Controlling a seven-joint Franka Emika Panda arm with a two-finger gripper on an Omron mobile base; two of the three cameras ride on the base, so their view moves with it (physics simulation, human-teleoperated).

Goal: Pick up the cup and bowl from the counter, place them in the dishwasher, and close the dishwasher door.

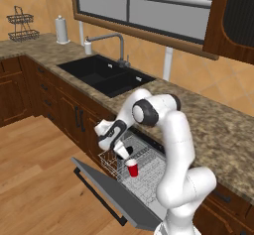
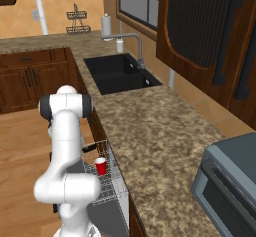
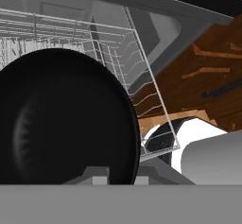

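Note:
The black bowl (image 3: 66,119) hangs close in front of the hand camera, with my gripper (image 1: 122,151) shut on its rim. It is held tilted just above the white wire rack (image 1: 151,172) of the dishwasher. The red cup (image 1: 132,168) stands upright in that rack, right below and beside the gripper; the right base view has the cup (image 2: 100,166) next to my arm. The grey dishwasher door (image 1: 106,187) lies folded down flat, its black bar handle (image 1: 101,198) along the outer edge. The granite counter (image 1: 213,125) runs above the dishwasher.
A black sink (image 1: 106,75) with a grey faucet (image 1: 118,43) sits in the counter to the left. A paper towel roll (image 1: 61,29) and a wire basket (image 1: 22,26) stand farther back. A grey oven-like appliance (image 2: 230,181) sits on the counter at the right.

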